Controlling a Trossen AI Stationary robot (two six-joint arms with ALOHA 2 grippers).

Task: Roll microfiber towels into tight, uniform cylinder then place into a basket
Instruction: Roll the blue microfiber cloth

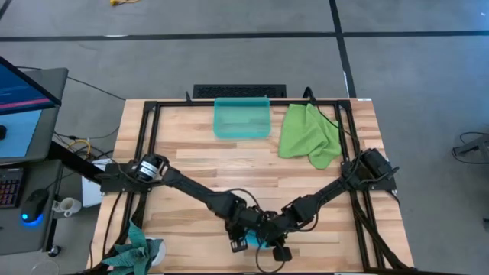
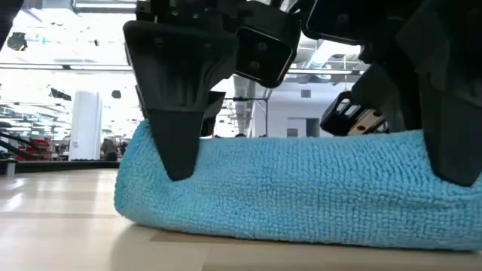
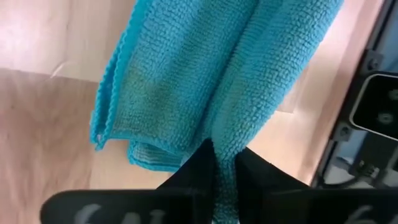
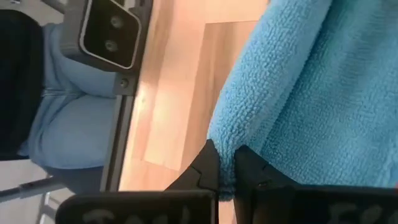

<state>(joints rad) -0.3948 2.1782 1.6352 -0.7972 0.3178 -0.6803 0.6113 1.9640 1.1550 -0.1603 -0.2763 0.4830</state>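
Claws [image 3: 225, 163] [image 4: 227, 163] pinch blue towel [image 2: 301, 188] — opposite ends.

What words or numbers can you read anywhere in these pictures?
None can be read.
The monitor beside the table glows, but whatever it shows is too small to read.
The blue towel, green towel and basket show no label.

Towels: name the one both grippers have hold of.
The blue towel, rolled at the table's near edge, pinched by the left gripper and right gripper. The green towel lies loose beside the basket, untouched.
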